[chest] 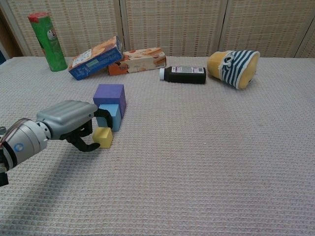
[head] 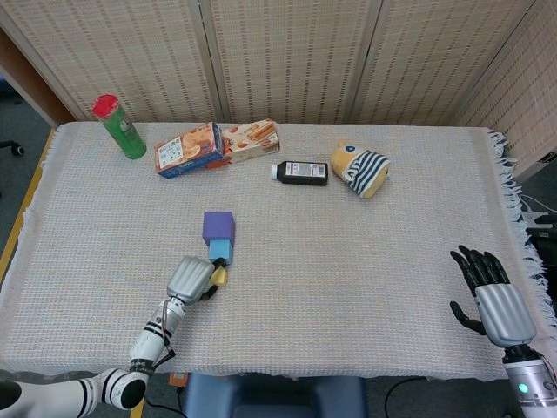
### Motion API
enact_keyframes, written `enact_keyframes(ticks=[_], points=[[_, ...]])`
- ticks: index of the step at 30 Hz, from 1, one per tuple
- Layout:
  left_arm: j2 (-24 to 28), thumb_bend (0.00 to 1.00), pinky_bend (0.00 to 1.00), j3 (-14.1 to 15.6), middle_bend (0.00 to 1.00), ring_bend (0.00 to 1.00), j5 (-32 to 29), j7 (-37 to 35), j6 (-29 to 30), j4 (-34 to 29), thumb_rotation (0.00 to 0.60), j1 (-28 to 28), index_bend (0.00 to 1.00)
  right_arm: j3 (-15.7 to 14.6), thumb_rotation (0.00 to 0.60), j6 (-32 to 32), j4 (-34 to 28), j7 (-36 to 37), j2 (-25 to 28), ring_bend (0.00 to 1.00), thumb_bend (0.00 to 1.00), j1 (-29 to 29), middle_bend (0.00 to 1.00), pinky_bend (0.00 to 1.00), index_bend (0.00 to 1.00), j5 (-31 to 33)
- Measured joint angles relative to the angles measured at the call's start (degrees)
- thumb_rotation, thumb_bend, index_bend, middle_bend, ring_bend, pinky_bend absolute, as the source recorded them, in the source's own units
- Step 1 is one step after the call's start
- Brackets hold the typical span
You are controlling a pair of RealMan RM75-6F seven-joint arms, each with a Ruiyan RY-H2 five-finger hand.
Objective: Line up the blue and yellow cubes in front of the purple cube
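Observation:
The purple cube stands left of the table's middle. The blue cube sits right against its near face. Just nearer again, the yellow cube rests on the cloth, roughly in line with the other two. My left hand lies at the yellow cube's left side, with its dark fingers curled around that cube and touching it. My right hand lies at the near right edge, fingers spread and holding nothing.
Along the far side stand a green can, a blue box and an orange box lying together, a dark bottle on its side and a striped yellow plush. A woven cloth covers the table.

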Motion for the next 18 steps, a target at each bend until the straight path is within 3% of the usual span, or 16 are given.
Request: enact_keyframes(ticks=[18], points=[[3.55,0.33,1.0,4.08,1.0,1.0,8.3,-1.7,7.38,-7.15,0.6,4.0,0.36,-0.5,0.6,0.61,-0.34,-0.04,0.1,0.0,0.1,-0.27,0.0,0.0,0.0,-1.14]])
